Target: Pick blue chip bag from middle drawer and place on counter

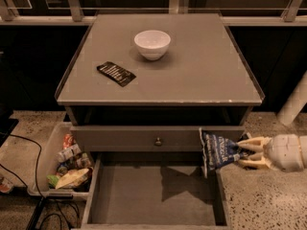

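Note:
My gripper (244, 153) reaches in from the right edge, level with the drawer's right wall, and is shut on the blue chip bag (217, 150). The bag sticks out left from the fingers above the right rear corner of the open middle drawer (153, 195), in front of the grey drawer front with the round knob (158, 141). The drawer floor holds only the bag's shadow. The counter (192, 75) lies above and behind, with a worn pale front edge.
A white bowl (152, 43) stands at the back middle of the counter, and a flat black packet (116, 74) lies left of it. A clear bin (62, 164) of snack packets sits on the floor left of the drawer. Cables lie at bottom left.

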`<state>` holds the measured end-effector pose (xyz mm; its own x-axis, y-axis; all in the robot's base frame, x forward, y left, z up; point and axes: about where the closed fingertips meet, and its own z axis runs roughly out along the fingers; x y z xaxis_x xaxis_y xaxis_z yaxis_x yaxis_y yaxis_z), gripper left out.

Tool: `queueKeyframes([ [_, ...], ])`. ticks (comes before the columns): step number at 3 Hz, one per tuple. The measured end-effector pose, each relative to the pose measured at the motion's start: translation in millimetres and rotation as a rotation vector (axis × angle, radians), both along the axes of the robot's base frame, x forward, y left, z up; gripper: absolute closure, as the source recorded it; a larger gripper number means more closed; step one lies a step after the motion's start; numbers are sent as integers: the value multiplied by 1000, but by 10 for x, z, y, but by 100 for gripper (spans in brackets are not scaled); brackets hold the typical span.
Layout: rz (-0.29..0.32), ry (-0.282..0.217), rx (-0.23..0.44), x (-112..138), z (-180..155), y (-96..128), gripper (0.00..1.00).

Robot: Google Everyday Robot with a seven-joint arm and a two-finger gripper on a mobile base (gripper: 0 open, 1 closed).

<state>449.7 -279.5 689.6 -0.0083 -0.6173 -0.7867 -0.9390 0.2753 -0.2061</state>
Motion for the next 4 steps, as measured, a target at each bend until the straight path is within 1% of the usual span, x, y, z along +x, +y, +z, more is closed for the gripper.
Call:
queueKeyframes([
  [1, -12, -44, -27, 264, 467, -123, 100],
  [2, 2, -40, -34, 222, 445, -83, 100],
  [3, 9, -99, -75, 20, 700, -85, 100],
  [4, 26, -221, -137, -317, 1267, -52, 100],
])
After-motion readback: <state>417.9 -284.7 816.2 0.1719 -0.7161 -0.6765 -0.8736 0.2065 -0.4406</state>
